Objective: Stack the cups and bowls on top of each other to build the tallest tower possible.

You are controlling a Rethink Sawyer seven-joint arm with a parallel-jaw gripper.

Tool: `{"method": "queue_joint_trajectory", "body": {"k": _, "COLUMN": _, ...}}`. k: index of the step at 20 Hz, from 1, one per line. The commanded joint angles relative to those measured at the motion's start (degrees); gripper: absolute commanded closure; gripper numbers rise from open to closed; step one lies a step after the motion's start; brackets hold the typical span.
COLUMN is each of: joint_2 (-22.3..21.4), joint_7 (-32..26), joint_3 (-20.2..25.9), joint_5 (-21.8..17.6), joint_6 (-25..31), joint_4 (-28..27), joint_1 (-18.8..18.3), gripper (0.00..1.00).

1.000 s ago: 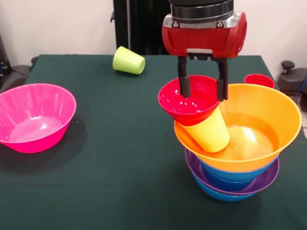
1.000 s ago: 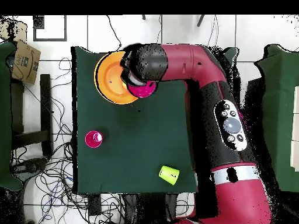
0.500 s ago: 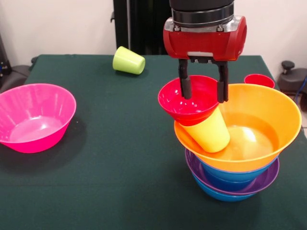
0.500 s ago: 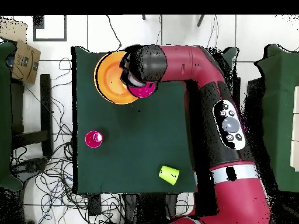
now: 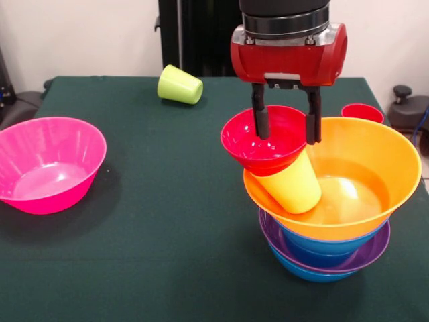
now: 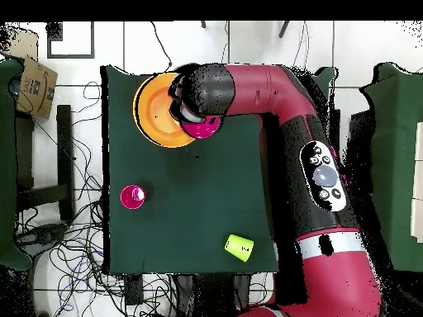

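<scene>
Pink bowl and lime cup lie apart from tower.

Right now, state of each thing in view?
gripper: open, fingers astride the red bowl's right rim
red bowl: tilted, resting on yellow cup
yellow cup: lying slanted in orange bowl
orange bowl: upright, topping blue and purple bowls
pink bowl: upright, empty, apart
lime green cup: on its side

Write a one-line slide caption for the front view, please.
Open gripper above red bowl resting on tilted yellow cup in the orange bowl.
</scene>
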Motion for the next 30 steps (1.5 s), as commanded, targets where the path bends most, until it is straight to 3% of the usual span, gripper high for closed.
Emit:
{"method": "queue_joint_trajectory", "body": {"k": 1, "joint_2": 1.98, "joint_7": -8.41, "joint_3": 1.71, "joint_5": -2.83, "joint_6": -1.79, "joint_4": 4.85, "joint_1": 1.73, "gripper": 0.00}}
{"method": "queue_joint_trajectory", "body": {"k": 19, "joint_2": 2.45, "joint_7": -8.86, "joint_3": 1.09, "joint_5": -3.97, "joint_6": -3.72, "joint_4": 6.90, "joint_1": 1.34, "gripper": 0.00}}
{"method": "queue_joint_trajectory", "body": {"k": 30, "joint_2": 4.90, "joint_7": -7.58, "joint_3": 1.25, "joint_5": -4.13, "joint_6": -5.29, "joint_4": 6.43, "joint_1": 2.30, "gripper": 0.00}}
